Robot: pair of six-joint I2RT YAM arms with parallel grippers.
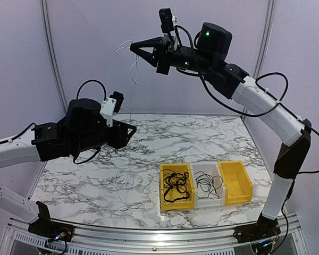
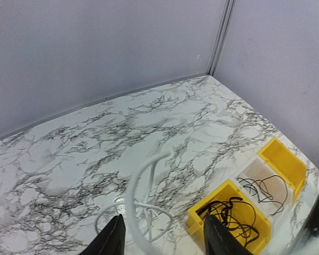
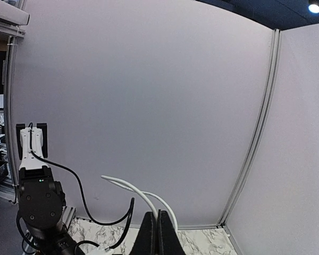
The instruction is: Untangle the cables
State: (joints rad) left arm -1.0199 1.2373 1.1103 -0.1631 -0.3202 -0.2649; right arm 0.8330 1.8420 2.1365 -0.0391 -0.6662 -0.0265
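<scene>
Cables: a white cable (image 1: 134,68) hangs from the raised right pincer (image 1: 133,48), which is clamped on it. It passes between the parted jaws of the left pincer (image 1: 132,129), seemingly untouched, and hangs in loops above the worktop (image 1: 95,175). Black cables (image 1: 175,184) fill a yellow bin (image 1: 176,205).

In the left wrist view the bottom edge cuts off the left gripper (image 2: 164,223). We see only the tips of two fingers (image 2: 112,239), and the white cable (image 2: 138,196) between them is blurred, so we cannot tell if it touches either. The right gripper (image 3: 155,215) is likewise cut off, its closed fingers hiding where the cable sits. From above, the black cables (image 1: 175,186) in the bin (image 1: 176,205) are too small to count.
</scene>
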